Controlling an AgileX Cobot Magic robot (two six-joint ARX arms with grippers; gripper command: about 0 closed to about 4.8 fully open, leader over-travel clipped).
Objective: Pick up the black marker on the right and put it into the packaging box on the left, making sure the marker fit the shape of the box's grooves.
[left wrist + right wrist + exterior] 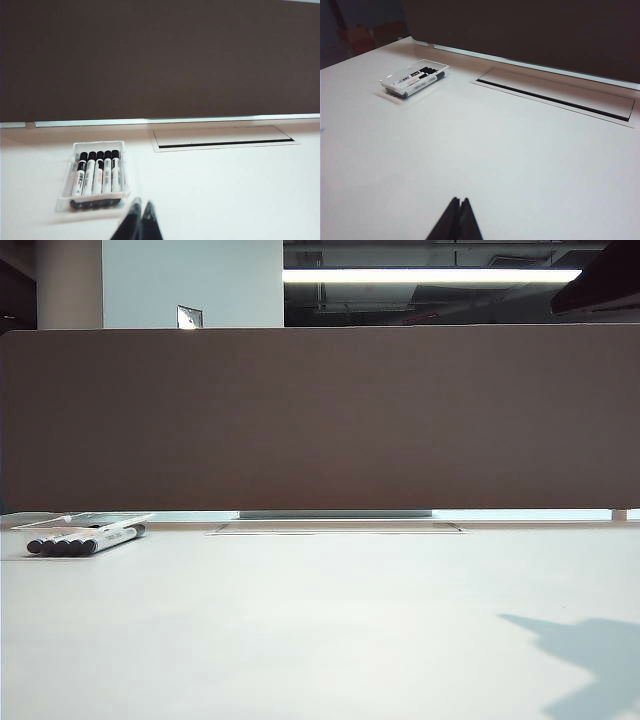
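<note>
Left gripper point(140, 204): nearest the lens in the left wrist view, its two dark fingers pressed together and holding nothing, hanging over bare table just short of the near end of the packaging box.
Right gripper point(459, 201): fingers likewise pressed together and empty, above open tabletop, well apart from the box and from the plate.
Table point(330, 630): white and flat; in the exterior view a dark arm shadow falls on its near right corner, where the right arm shows at the top right corner.
Packaging box point(66, 172): shallow clear plastic tray on the left side of the table, lying flat, its long sides running away from the left wrist camera.
Markers point(98, 174): five in the tray, side by side and touching, white barrels with small print, black caps toward the far end and black tips at the near end.
Black marker point(115, 172): the outermost of the row, on the side toward the plate, lying level with its neighbours in the tray.
Grey plate point(222, 137): flat panel set flush into the table beyond the box, near the far edge.
Partition point(320, 415): dark brown screen standing along the far edge.
</note>
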